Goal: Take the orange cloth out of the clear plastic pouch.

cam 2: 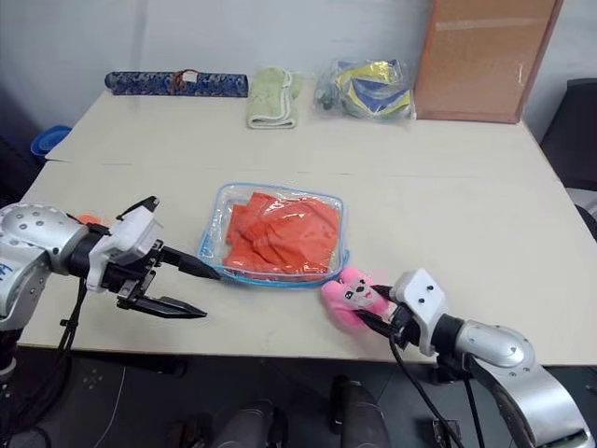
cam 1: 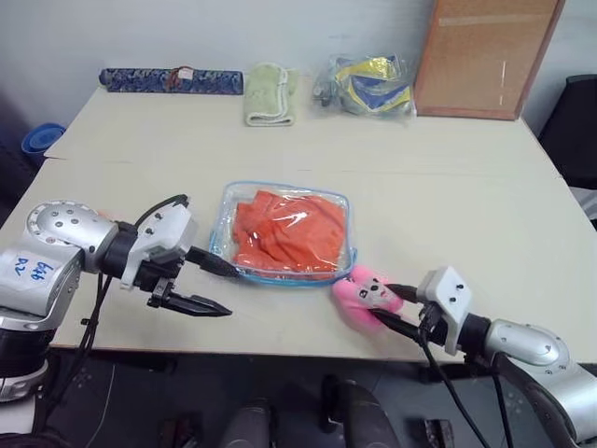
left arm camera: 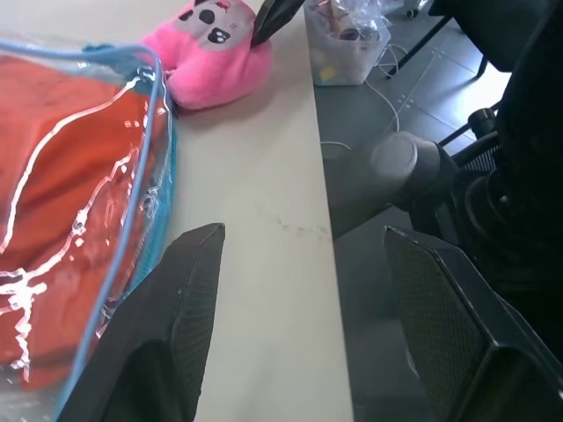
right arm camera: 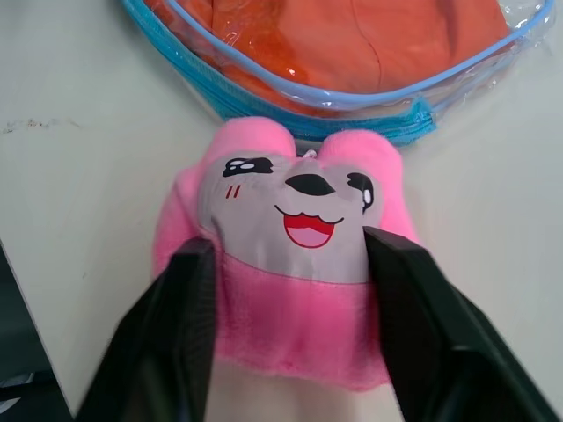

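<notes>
The desk (cam 1: 448,187) is seen as the largest thing, and on its near half the clear plastic pouch (cam 1: 227,207) is laid flat between the two grippers. The orange cloth (cam 1: 289,233) is folded inside it and is seen through the plastic; no part of it is outside yet. So the task is judged to be at an early step: the pouch must be opened and the cloth pulled out, and both are left to do.

The left gripper (cam 1: 219,287) is held spread and empty, with the pouch's edge just beside its upper fingertip; whether this tip touches the blue edging cannot be told. The pink plush bunny charm (right arm camera: 295,264), which hangs at the pouch corner, is pinched between the fingers of the right gripper (right arm camera: 290,338), as the right wrist view shows. The pouch lies just beyond this gripper.

It is hard to make out whether the zip is closed or already a little open. How the charm is joined to the pouch is hidden by the plush.
</notes>
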Controlling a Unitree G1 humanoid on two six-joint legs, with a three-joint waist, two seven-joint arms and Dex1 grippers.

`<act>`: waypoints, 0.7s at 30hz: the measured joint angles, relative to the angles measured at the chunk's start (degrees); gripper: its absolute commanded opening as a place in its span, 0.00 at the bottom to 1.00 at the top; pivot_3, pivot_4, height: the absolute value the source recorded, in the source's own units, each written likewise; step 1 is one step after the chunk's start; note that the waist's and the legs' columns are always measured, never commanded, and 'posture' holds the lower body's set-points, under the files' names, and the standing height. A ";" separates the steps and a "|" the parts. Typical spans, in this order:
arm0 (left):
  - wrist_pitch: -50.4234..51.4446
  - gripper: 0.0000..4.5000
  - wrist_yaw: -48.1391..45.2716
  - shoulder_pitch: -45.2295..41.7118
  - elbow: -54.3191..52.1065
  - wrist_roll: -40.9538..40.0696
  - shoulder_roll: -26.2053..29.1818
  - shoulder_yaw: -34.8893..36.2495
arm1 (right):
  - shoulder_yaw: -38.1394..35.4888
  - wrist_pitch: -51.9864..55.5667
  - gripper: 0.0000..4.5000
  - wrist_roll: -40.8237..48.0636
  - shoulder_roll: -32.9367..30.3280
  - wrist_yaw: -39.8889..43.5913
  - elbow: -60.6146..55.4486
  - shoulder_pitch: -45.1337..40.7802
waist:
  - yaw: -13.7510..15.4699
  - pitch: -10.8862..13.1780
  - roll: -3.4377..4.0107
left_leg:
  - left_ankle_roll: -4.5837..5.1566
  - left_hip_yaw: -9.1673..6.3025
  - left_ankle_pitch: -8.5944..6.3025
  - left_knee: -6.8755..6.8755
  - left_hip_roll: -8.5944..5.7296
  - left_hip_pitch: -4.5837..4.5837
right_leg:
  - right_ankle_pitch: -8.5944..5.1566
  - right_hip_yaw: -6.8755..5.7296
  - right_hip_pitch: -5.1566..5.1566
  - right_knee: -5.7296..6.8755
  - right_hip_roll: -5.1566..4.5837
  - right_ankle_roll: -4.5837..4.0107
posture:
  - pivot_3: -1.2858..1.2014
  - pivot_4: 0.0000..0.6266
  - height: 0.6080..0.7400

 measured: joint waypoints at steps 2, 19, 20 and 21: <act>-0.76 0.68 0.19 0.00 1.03 -0.02 0.00 -0.36 | 0.00 -0.47 0.19 -0.06 0.06 0.09 0.00 0.33 | 0.04 0.00 0.00 | 0.00 0.00 0.00 0.00 0.01 0.00 | 0.00 0.01 0.00 0.00 0.02 0.00 | 0.52 0.24 1.00; -3.85 0.68 4.59 -1.19 2.32 -0.01 -1.62 -2.24 | -1.58 -10.39 0.00 -5.76 -10.97 11.16 0.31 -8.90 | 0.20 0.00 0.00 | 0.02 -0.06 -0.01 0.01 0.03 -0.04 | -0.01 -0.01 -0.03 -0.04 0.05 -0.01 | 0.52 0.24 1.00; -4.02 0.68 4.87 -1.18 2.32 -0.01 -1.66 -2.35 | -1.52 -11.55 0.00 -6.44 -11.82 12.34 0.59 -9.87 | 0.21 0.00 0.00 | 0.02 -0.06 -0.01 0.01 0.03 -0.08 | -0.01 -0.01 -0.07 -0.04 0.05 -0.01 | 0.52 0.24 1.00; -4.15 0.68 4.97 -1.18 2.32 -0.01 -1.74 -2.41 | -1.30 -13.35 0.00 -7.16 -12.86 13.86 1.15 -10.60 | 0.22 0.00 0.00 | 0.02 -0.05 -0.01 0.01 0.02 -0.11 | -0.01 -0.02 -0.07 -0.05 0.05 -0.01 | 0.52 0.24 1.00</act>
